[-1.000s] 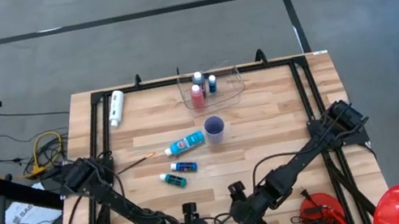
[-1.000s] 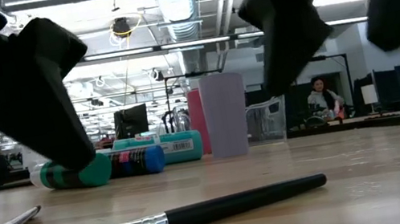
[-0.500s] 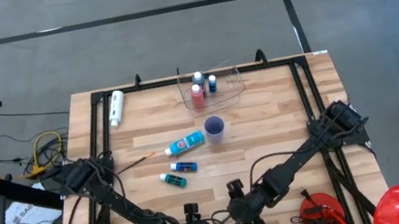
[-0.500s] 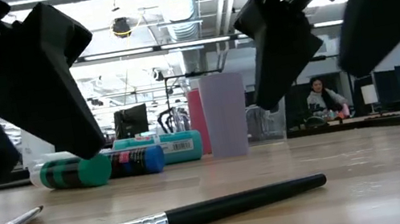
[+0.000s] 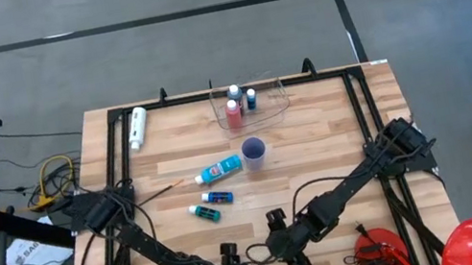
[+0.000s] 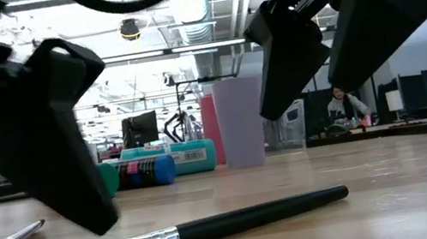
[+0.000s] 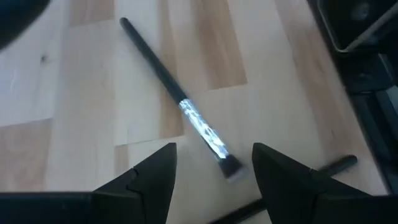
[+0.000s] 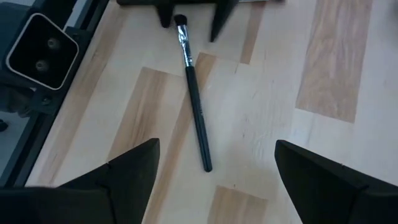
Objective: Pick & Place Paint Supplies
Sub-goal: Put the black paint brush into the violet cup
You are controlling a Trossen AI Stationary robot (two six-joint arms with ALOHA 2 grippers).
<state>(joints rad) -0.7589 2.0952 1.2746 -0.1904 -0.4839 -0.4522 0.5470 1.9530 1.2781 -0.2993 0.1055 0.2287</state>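
The worktop [image 5: 317,147] is pale wood in glued strips, smooth with a low sheen. A brush [image 7: 177,99] lying on it has a matt black handle and a bright, shiny metal ferrule. Each end effector's fingers [image 8: 134,171] look like matt black plastic. The tub [image 5: 274,97] is clear, glossy plastic. The teal tube [image 6: 169,157] carries a paper-like label, and the cup [image 6: 240,119] is smooth and matt.

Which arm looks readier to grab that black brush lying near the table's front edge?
Probably left: its open pincer straddles the brush at its bristle end. The right pincer hovers farther along the handle.
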